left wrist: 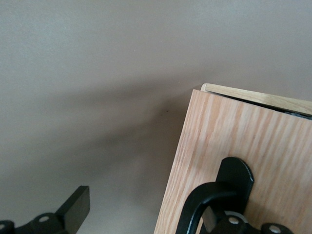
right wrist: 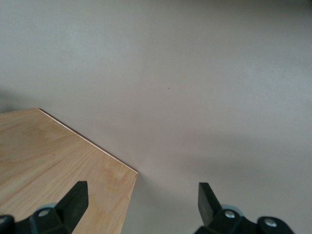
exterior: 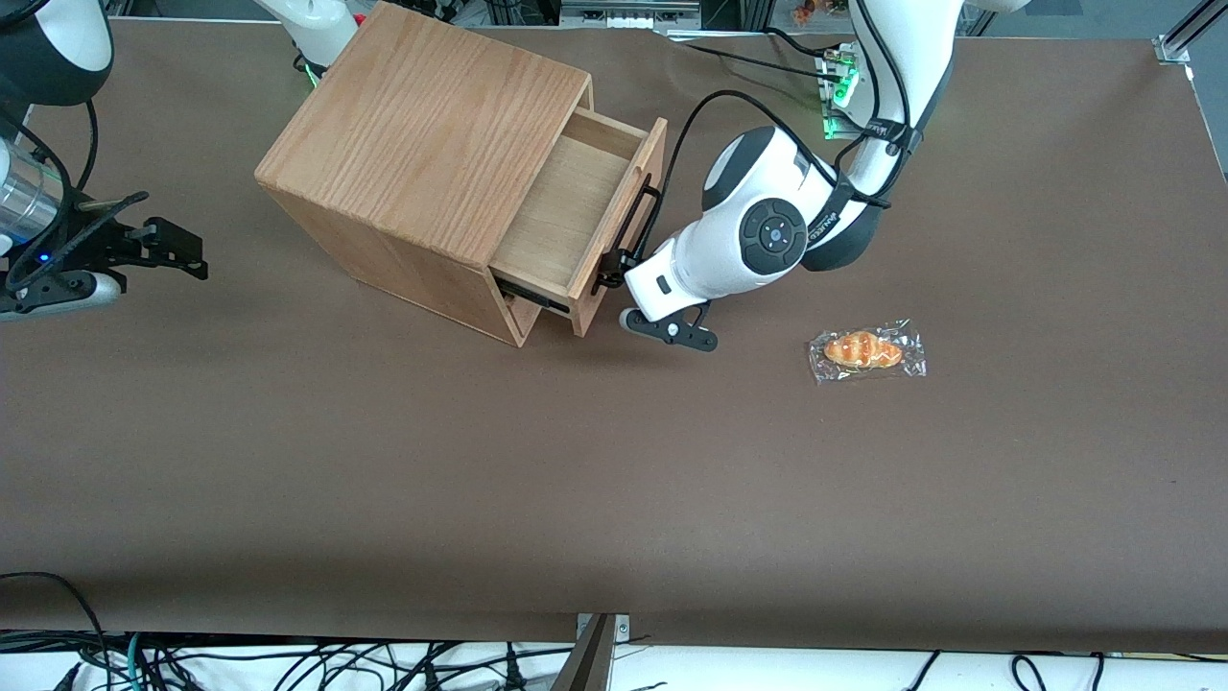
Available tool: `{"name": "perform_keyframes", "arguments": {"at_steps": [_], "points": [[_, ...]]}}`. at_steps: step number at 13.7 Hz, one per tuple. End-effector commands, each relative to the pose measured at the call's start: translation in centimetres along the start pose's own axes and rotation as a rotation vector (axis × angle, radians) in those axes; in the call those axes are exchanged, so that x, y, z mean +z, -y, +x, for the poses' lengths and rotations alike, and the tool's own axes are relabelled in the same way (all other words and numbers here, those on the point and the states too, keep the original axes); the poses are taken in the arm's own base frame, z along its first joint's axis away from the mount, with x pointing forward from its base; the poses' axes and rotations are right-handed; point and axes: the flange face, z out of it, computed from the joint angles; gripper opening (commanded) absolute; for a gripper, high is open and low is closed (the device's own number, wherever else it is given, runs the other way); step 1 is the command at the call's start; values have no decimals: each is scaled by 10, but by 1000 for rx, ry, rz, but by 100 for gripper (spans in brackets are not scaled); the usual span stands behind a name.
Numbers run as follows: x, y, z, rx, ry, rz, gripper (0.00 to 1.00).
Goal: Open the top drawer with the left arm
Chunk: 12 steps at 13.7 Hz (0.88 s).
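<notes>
The top drawer (exterior: 561, 206) of the light oak box (exterior: 422, 134) stands pulled partly out, showing its pale wood inside. Its black bar handle (exterior: 628, 230) runs along the drawer front. My left arm (exterior: 758, 240) reaches in low in front of the drawer, and its gripper (exterior: 619, 293) is at the end of the handle nearer to the front camera. In the left wrist view the drawer front (left wrist: 229, 136) and handle (left wrist: 204, 202) are close up. The gripper (left wrist: 151, 217) is open: one finger (left wrist: 73, 209) is off the drawer's edge over the table, the other sits at the handle bar.
A wrapped bread roll (exterior: 867, 351) lies on the brown table (exterior: 614, 499) toward the working arm's end, nearer to the front camera than the arm. A lower drawer front (exterior: 523, 317) shows under the open one. The right wrist view shows the box top (right wrist: 48, 156).
</notes>
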Motion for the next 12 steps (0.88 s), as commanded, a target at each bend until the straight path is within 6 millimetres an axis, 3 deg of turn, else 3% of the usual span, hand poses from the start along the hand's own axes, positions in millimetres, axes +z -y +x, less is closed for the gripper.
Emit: {"name": "perform_keyframes", "arguments": {"at_steps": [1,7,8,12], "points": [[-14,20,20,-11,-63,24,100],[-32,7,14,-21,-46,-13,100],[-49,0,15,-22,-54,-44,100],[-86,12,18,-52,-7,-92,100]]}}
